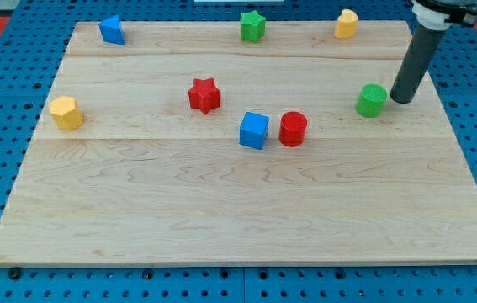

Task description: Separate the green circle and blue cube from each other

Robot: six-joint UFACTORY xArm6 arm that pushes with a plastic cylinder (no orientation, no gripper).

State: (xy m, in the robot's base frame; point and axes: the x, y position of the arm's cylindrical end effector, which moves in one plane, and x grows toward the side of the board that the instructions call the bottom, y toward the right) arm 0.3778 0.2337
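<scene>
Two task pieces already sit apart on the table point(221, 227): the green circle point(372, 100) lies toward the view's right, the blue cube point(254, 130) near the middle, with a red cylinder point(293, 129) just beside the cube between them. My tip point(400, 99) stands just to the right of the green circle, close or touching, I cannot tell which. There are no fingers on this rod, so nothing is grasped. From this side a push would drive the circle left toward the cube; open room lies at the view's bottom, while the right edge is near.
</scene>
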